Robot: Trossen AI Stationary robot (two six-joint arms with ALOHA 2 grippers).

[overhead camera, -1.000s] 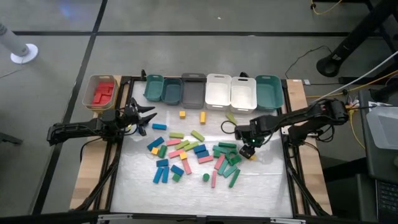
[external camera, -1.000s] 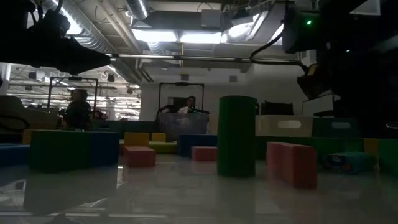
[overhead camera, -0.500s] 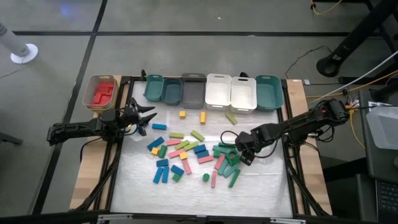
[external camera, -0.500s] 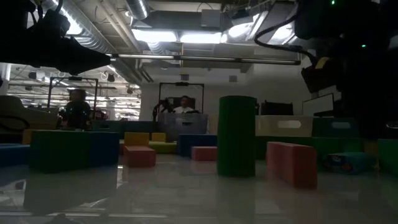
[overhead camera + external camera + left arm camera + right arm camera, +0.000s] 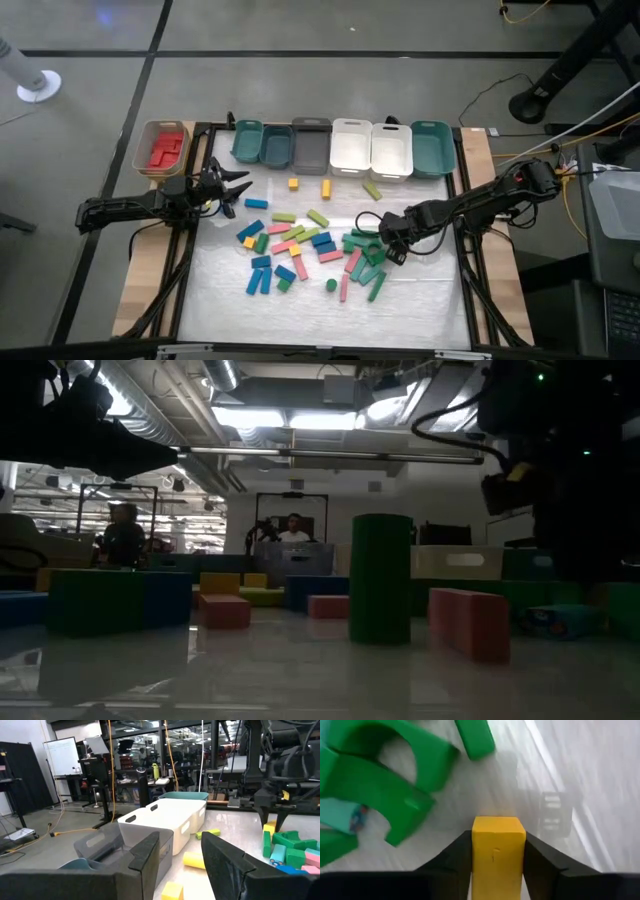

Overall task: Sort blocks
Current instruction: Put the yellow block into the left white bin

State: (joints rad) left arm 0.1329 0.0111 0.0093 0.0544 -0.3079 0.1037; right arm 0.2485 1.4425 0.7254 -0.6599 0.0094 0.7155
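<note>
The right gripper (image 5: 496, 870) clamps a small yellow rectangular block (image 5: 498, 854) between its fingers, just above dark green blocks (image 5: 380, 785) lying ahead; a grasping step, I judge; next it needs the matching bin; the left gripper (image 5: 232, 187) waits open near the teal bins (image 5: 260, 143).

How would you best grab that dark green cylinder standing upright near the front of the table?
Probably from straight above, pinching the curved side of the dark green cylinder near its top. It stands upright with its top free, but the grip should stay clear of the pink bar beside it. The right tool already holds a yellow block.
</note>
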